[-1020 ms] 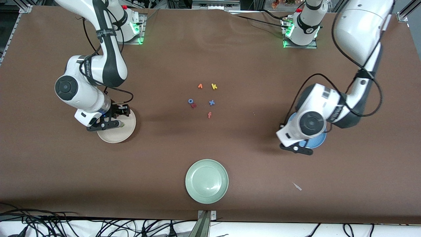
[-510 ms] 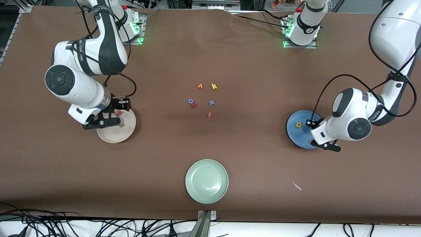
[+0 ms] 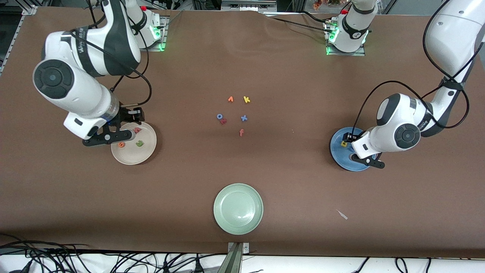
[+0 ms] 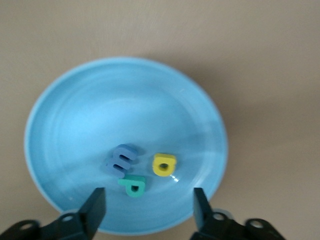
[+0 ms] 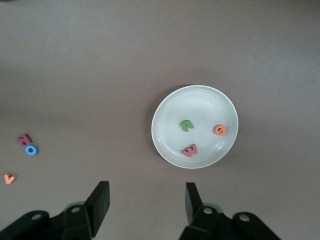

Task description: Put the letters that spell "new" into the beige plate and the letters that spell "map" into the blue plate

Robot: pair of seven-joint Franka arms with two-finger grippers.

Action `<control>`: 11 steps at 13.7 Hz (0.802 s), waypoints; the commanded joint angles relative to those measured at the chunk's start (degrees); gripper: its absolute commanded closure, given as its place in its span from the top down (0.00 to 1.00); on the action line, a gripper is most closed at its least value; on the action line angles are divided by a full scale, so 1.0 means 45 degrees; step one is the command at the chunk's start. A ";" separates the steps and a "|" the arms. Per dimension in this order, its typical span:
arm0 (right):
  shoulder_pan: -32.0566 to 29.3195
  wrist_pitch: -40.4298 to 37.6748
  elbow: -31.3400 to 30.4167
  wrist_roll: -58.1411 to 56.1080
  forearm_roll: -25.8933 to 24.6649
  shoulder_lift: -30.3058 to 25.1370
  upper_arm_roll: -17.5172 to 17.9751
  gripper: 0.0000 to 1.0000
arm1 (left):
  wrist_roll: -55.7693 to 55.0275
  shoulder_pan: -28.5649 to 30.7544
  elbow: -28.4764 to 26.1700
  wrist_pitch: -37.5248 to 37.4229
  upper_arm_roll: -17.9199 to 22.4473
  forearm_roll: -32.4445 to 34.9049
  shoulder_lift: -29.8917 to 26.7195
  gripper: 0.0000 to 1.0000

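The beige plate (image 3: 132,153) (image 5: 200,107) holds the green "n" (image 3: 140,143) (image 5: 187,125), the orange "e" (image 3: 121,144) (image 5: 220,130) and the pinkish-red "w" (image 3: 137,130) (image 5: 190,149). My right gripper (image 5: 145,192) hangs open and empty, high over the table beside that plate. The blue plate (image 3: 337,151) (image 4: 100,115) holds the blue "m" (image 4: 121,159), the yellow "a" (image 3: 344,143) (image 4: 164,164) and the teal "p" (image 4: 133,185). Just above that plate's rim my left gripper (image 4: 149,197) stands open, holding nothing, with the "p" lying loose close to its fingers.
A pale green plate (image 3: 238,208) sits near the front camera. In the middle of the table lie loose letters: an orange one (image 3: 230,99), yellow "k" (image 3: 246,99), blue "o" (image 3: 219,116), red "r" (image 3: 223,121), blue "x" (image 3: 244,118) and orange-red "f" (image 3: 241,132).
The right arm has lifted away from the beige plate, uncovering its three letters. The left arm has shifted off the blue plate's middle, and its jaws have opened.
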 commanded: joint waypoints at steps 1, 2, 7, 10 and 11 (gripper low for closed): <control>-0.3466 -0.0494 0.0023 0.0115 -0.1252 -0.1194 0.3698 0.71 | -0.0205 -0.0282 0.2086 -0.2664 -0.0748 0.0322 -0.0522 1.00; -0.4407 -0.0649 0.0023 0.0115 -0.1354 -0.1525 0.4640 0.71 | -0.0224 -0.0420 0.2617 -0.3136 -0.0768 0.0322 -0.0522 1.00; -0.8592 -0.1041 -0.0365 0.0114 -0.1394 -0.2581 0.8571 0.79 | -0.0243 -0.1354 0.4689 -0.4936 -0.0867 0.0165 -0.0967 1.00; -0.8810 -0.1003 -0.1439 0.0154 -0.1374 -0.3674 0.8692 0.80 | -0.0185 -0.2896 0.4868 -0.5114 0.1274 -0.1193 -0.2235 1.00; -0.8869 -0.1041 -0.1384 0.0134 -0.1374 -0.3716 0.8692 0.82 | -0.0223 -0.3520 0.4868 -0.5094 0.2423 -0.1936 -0.2685 1.00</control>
